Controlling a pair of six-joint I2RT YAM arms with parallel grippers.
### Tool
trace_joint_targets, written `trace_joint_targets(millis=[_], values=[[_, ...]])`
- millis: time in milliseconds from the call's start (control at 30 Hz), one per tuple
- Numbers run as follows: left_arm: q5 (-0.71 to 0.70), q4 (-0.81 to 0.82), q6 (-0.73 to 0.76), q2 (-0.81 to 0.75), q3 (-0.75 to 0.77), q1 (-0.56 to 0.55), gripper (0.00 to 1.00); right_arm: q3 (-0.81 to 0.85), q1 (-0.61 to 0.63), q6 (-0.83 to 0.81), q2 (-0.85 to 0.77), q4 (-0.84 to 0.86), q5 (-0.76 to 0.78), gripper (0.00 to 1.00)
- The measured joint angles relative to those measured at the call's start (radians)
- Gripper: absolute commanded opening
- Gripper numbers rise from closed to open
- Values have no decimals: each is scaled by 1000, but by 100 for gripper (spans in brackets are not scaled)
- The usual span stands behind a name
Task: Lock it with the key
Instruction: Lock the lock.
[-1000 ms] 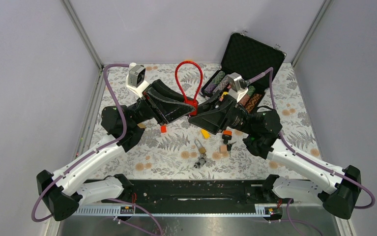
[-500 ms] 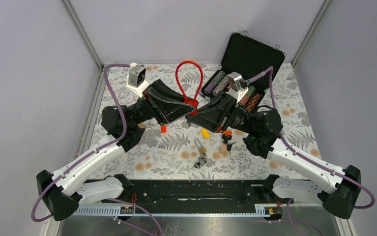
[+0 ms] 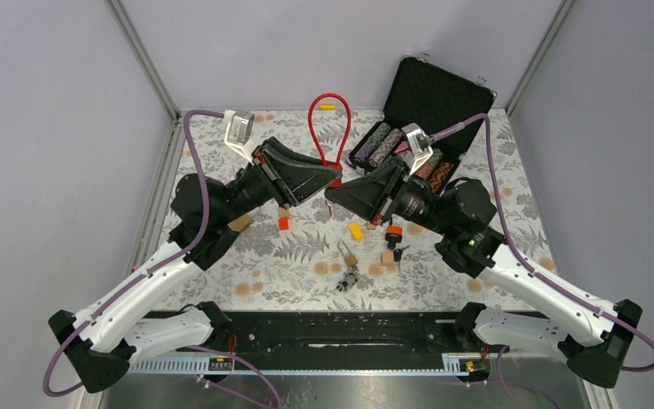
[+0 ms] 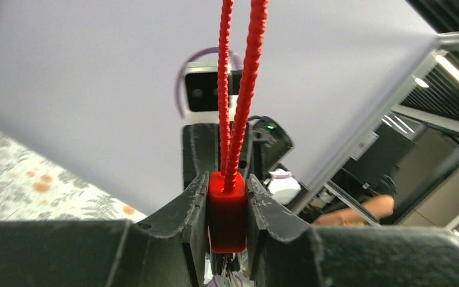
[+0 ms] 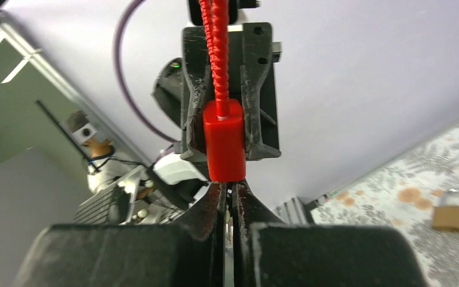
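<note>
Left wrist view has the left gripper (image 4: pixel 227 192) clamped narrowly on the lock body (image 4: pixel 227 222), a small red block squeezed between its two fingers. The red ribbed cable (image 4: pixel 246 89) rises from the block's top, away from the palm. Right wrist view puts the right gripper (image 5: pixel 227 197) directly beneath that block, its tips all but touching the lower face and its fingers pressed together. Whether a key is pinched between them I cannot tell, since nothing shows in the slit. The step in hand looks like closing the right gripper at the block's underside. Next would come opening the right gripper again, while the left grip stops the block from turning.
</note>
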Motion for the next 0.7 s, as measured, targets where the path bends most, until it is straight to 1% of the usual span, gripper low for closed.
trace_joint_targets(millis=[33,267,400,433,500,533,600,700], values=[[-27,-47,5,-2,10,0,0,4,0,-9,0,-18,11,0],[-243,-417,35,21,129,-6,0,105,0,-113,16,-304,168,0],[-355,-593,53,40,170,-14,0,144,0,-158,39,-454,239,0],[-376,-625,55,43,174,-15,0,149,0,-167,45,-483,252,3],[-402,-668,56,45,175,-19,0,152,0,-180,51,-520,261,18],[-410,-684,56,45,175,-21,0,152,0,-186,53,-533,262,33],[-429,-703,60,45,175,-23,0,152,1,-198,54,-548,258,51],[-488,-713,75,43,175,-5,0,139,0,-215,33,-562,246,68]])
